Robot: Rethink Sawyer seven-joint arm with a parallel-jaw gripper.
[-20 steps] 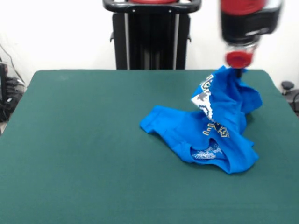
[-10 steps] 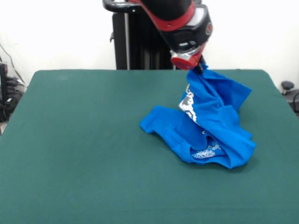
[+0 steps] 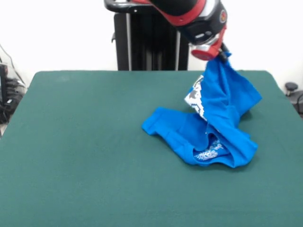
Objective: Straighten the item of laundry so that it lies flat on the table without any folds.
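And here is the red and black arm (image 3: pixel 189 14) reaching down from the top of the front view, its wrist tilted, with the claw (image 3: pixel 221 53) at the upper right, above the far right part of the table (image 3: pixel 75 156). The claw is closed tight on a pinch of the bright blue T-shirt (image 3: pixel 213 123), right at the cloth's highest point, and the fabric hangs from that grip in a long gathered column. The hanging part drapes down and slightly left, a fold of it jutting out to the right near mid-height, and a patch of white pixel print (image 3: pixel 195 99) shows on its left edge. Lower down the shirt meets the dark green table and spreads out: a flatter blue flap runs off to the left, ending in a rounded corner near the table's middle, while the rest sits bunched in a rumpled heap on the right half of the table. In that heap, close to the near edge of the cloth, a curled opening shows a bit of pale printed lettering (image 3: pixel 208 153) on the inside, too small to read. So the garment is half lifted, half resting, well wrinkled and folded over itself, not flat. The green surface around it is bare, and no bin, basket or other container appears on it. Behind the table, the robot's black pedestal (image 3: pixel 151 42) stands against a pale wall.
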